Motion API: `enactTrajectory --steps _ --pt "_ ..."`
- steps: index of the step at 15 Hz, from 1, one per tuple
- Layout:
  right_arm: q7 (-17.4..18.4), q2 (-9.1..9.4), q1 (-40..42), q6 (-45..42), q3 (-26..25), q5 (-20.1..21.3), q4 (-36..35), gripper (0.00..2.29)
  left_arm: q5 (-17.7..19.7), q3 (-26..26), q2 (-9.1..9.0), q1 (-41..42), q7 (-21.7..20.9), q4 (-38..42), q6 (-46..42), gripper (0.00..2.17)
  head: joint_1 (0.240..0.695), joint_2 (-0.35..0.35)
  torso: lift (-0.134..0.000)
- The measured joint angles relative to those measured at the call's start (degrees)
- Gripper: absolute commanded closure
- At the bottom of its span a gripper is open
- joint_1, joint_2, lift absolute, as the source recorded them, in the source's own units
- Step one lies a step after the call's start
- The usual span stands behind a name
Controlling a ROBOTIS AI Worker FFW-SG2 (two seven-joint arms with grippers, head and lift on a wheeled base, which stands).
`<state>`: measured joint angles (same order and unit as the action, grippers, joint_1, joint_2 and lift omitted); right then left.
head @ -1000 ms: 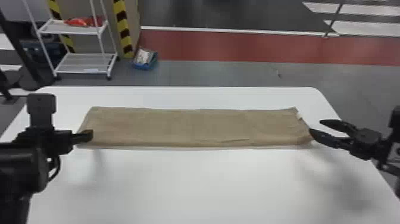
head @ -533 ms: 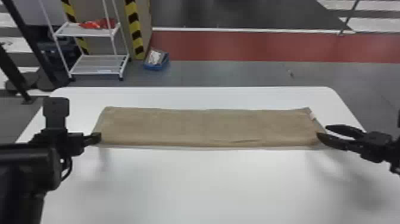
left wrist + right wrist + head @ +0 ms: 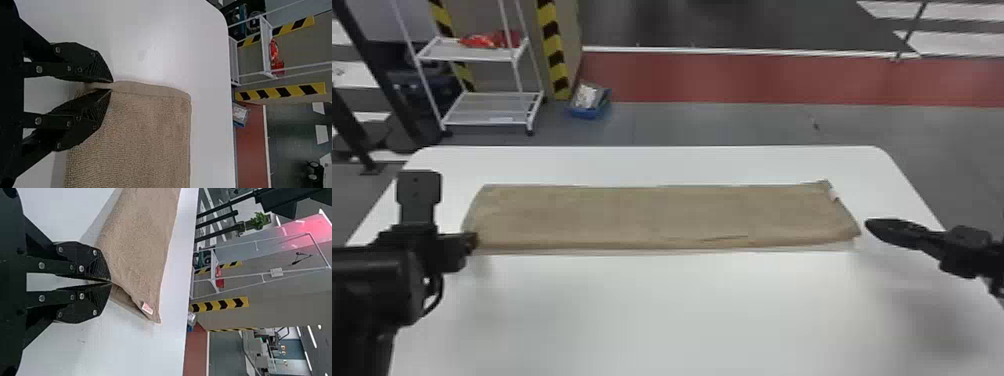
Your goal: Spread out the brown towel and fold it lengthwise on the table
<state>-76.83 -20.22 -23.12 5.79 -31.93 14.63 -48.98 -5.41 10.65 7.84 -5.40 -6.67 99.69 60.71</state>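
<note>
The left gripper [image 3: 475,241] is at the near left corner of the towel [image 3: 642,215], its fingers [image 3: 88,62] clamped on the towel's edge, with a bit of hem between the tips. The right gripper [image 3: 867,225] is just beside the near right corner, its fingers [image 3: 92,262] together with the tips meeting; the head view shows a narrow gap between them and the cloth. The towel lies across the table [image 3: 682,310] as a long band running left to right, folded lengthwise, nearer the table's far edge than the robot. A thin strip of the under layer peeks out along its near edge, and a short crease marks the near side, right of the middle. At the right end the layers part a little, and a small white label [image 3: 147,308] shows by the far corner. Past the table, toward the left, a blue box [image 3: 587,112] sits on the floor [image 3: 722,125] with something pale in it. Left of the box is a white rack [image 3: 487,122] with red things [image 3: 487,40] on its upper shelf, and black-and-yellow stripes [image 3: 549,30] run up beside it. A red band [image 3: 757,77] crosses the floor beyond, and the right wrist view also takes in a green plant [image 3: 259,220].
</note>
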Motion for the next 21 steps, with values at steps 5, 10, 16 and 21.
enactTrajectory --steps 5,10,16,21 --pt "-1.3 0.0 1.6 3.1 -1.1 -1.1 -3.5 1.15 -0.3 0.6 0.05 0.8 0.1 1.6 0.3 1.56 0.695 -0.032 -0.124" --pt "-1.3 0.65 4.2 3.8 -2.7 -2.6 -5.7 1.15 -0.7 0.7 0.15 0.7 0.1 1.6 0.2 1.56 0.695 -0.035 -0.124" --pt "-1.3 1.16 8.5 6.2 -3.4 -5.7 -10.7 0.37 -0.7 1.2 0.69 1.1 -0.5 1.7 0.1 1.56 0.695 -0.033 -0.124" --pt "-1.2 3.58 6.5 5.4 1.0 -3.9 -10.3 0.45 -0.8 0.7 0.74 0.6 -0.5 1.2 -0.7 1.56 0.695 0.015 -0.124"
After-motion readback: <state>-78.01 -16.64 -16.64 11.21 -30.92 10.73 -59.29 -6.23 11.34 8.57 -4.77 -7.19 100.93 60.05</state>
